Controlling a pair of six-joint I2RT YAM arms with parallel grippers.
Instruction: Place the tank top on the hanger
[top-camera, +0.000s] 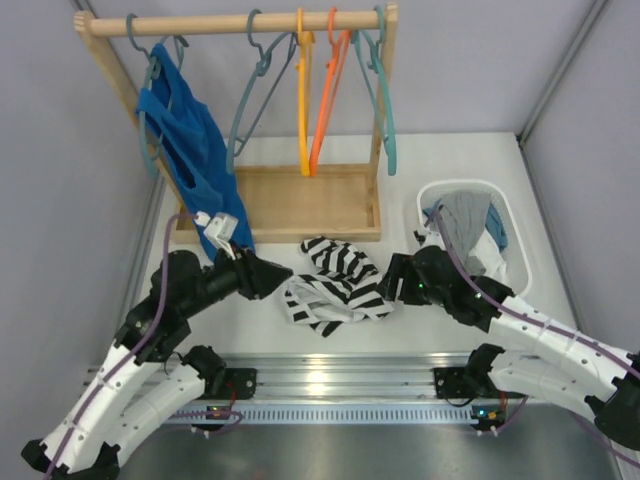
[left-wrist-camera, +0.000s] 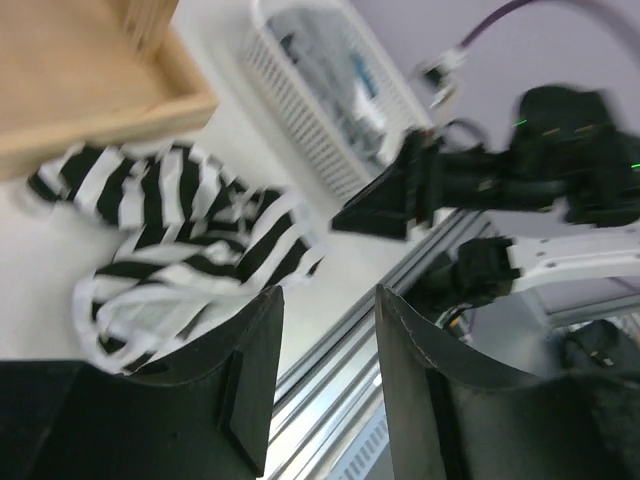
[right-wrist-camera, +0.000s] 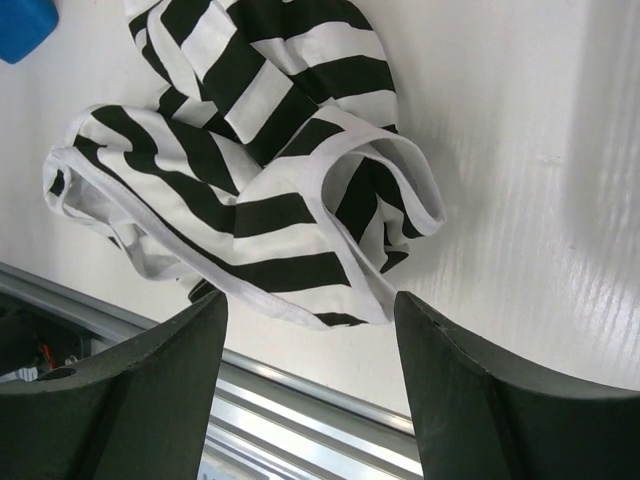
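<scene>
Left tool (left-wrist-camera: 328, 300) and right tool (right-wrist-camera: 310, 305) gape empty, flanking tank top (top-camera: 335, 285).

The tank top (top-camera: 335, 285) lies crumpled in the middle of the table (top-camera: 400, 215) and is closely flanked. The left pincer (top-camera: 278, 272) is at its 9 o'clock and the right pincer (top-camera: 392, 280) at its 3 o'clock, both with jaws apart and nothing between them. At 12 o'clock the wooden rack's tray (top-camera: 300, 205) sits just beside the cloth. The blue top (top-camera: 195, 150) hangs at 10 o'clock, and the basket (top-camera: 505, 215) blocks 2 o'clock. Bare table lies open at 1 o'clock between tray and basket. A narrow strip runs at 6 o'clock before the metal rail (top-camera: 340, 378).
</scene>
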